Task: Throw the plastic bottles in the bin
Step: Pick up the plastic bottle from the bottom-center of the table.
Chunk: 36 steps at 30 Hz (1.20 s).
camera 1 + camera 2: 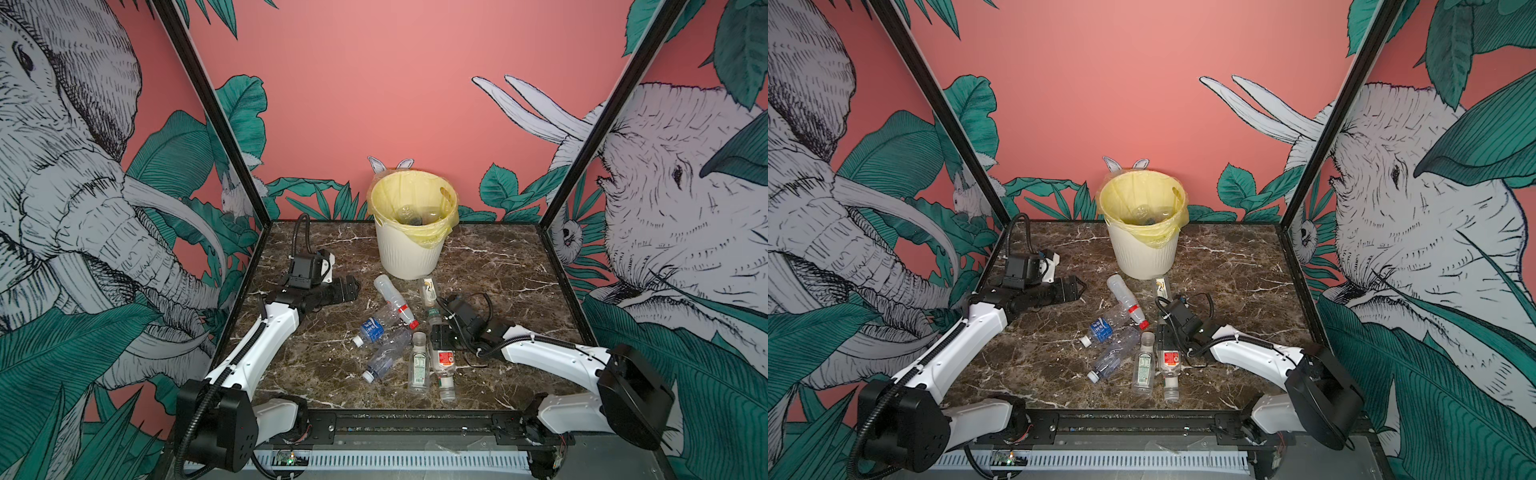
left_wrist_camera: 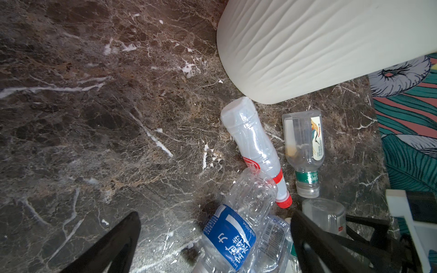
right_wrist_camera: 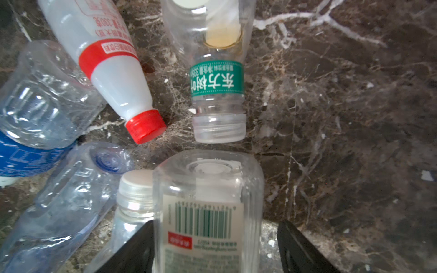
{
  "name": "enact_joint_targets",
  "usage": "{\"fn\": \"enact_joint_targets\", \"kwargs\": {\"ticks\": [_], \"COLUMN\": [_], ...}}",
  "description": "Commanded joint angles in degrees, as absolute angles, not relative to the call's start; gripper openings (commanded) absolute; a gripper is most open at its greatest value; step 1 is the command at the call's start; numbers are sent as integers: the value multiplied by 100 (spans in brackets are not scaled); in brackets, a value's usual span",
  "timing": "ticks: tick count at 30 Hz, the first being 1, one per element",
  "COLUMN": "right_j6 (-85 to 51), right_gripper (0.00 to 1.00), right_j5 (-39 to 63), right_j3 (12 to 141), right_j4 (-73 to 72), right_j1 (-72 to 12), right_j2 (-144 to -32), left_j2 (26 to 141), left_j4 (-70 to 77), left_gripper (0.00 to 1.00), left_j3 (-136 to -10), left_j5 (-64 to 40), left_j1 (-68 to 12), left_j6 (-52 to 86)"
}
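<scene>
Clear plastic, square-shouldered and wrapped in a red-and-white label, the bottle (image 3: 208, 212) that mattered lay on its side on the dark brown marble-patterned tabletop (image 1: 498, 270). It was a little right of centre and well short of the round cream-white ribbed bin (image 1: 409, 253) at the far middle. Its long axis ran near to far, cap toward the near edge and flat base toward the bin. Our right gripper (image 3: 217, 223) stood directly over it with its jaws set left and right across that axis, so the bottle sat between them. We saw those jaws partly spread and not yet pinching: the one on the left lay against the bottle's side, while a strip of bare marble showed between the one on the right and the label. Just to the left a second clear bottle (image 1: 419, 361), white-capped with a green-and-white label, lay parallel, and the jaw on that side sat in the narrow gap between the two. We judged the right arm plainly the nearer. Our left gripper (image 1: 351, 290) hung with jaws wide and empty, off toward the left of the table. The coming squeeze, we judged, needed only to close across the bottle's width.
</scene>
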State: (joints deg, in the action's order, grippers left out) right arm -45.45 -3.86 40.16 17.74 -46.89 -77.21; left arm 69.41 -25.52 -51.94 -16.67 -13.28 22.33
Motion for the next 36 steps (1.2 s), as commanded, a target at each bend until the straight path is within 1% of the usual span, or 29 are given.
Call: {"fn": "enact_joint_targets", "kwargs": {"ticks": [1,4,10,14,26,32,36], "right_j6": [-4658,-4692,-4782,-4739,-4371,-4390,-4511], "right_gripper": [75,72,55,49,48,47,47], "right_j5": [-622,-598,-638,-744,-979,-786,-472], "right_j3": [4149,4101,4103,4159,4602,4591,4438], "right_j4": [2003,1960,2002,2081,2478,2384,2117], "right_j1": [-4729,-4731,-4733,-4729,-4618,-4350,-4091], "right_j2": [-7819,-7857,-7906,-7870,-7569,-7264,-7053], "left_j2": [6857,6871,6869,6932,7038,7117,7114], "left_j4": [-2611,-2593,-2592,-2535,-2367,-2262,-2211], "left_gripper": [99,99,99,99,99,99,99], "left_j3": [-5146,-5124,-5131,-5172,-5257,-5335,-5344], "left_j5": [-1571,-1547,-1525,-1492,-1394,-1372,-1367], "left_j1": [-1283,-1283,-1283,-1283,-1266,-1257,-1248], "left_j6": [2142,2172,2197,2245,2347,2445,2497]}}
